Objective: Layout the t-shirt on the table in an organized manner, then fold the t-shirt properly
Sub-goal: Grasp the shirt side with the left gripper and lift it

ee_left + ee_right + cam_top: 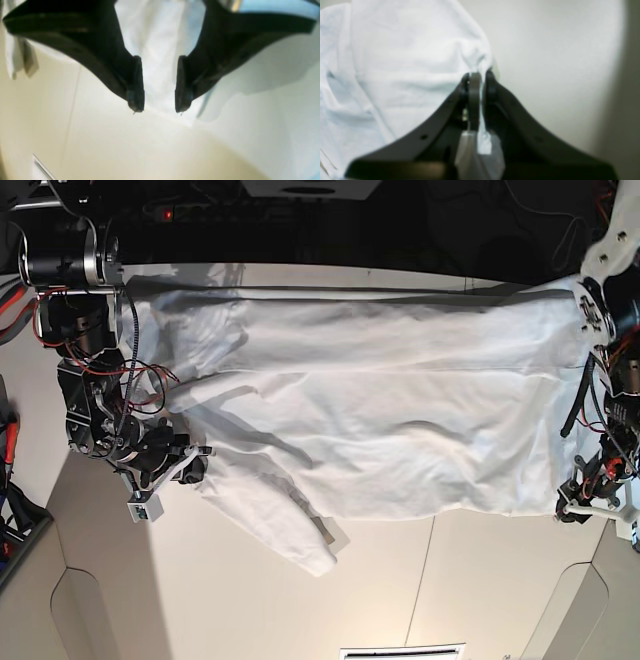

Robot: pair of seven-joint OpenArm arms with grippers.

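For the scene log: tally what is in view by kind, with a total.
T-shirt: 1, white, spread across the table
Table: 1, white
Grippers: 2, the left gripper open with shirt cloth showing between its fingertips, the right gripper shut on the shirt's edge
Total: 4

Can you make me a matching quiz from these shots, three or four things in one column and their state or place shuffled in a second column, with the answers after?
Column one:
1. left gripper
2. right gripper
3. t-shirt
4. table

Column two:
A. spread wide across the far part of the tabletop
B. jaws apart, with white cloth seen between them
C. white surface with a thin dark seam, bare in the near part
D. jaws pinched together on white cloth

Pairs: 1-B, 2-D, 3-A, 4-C
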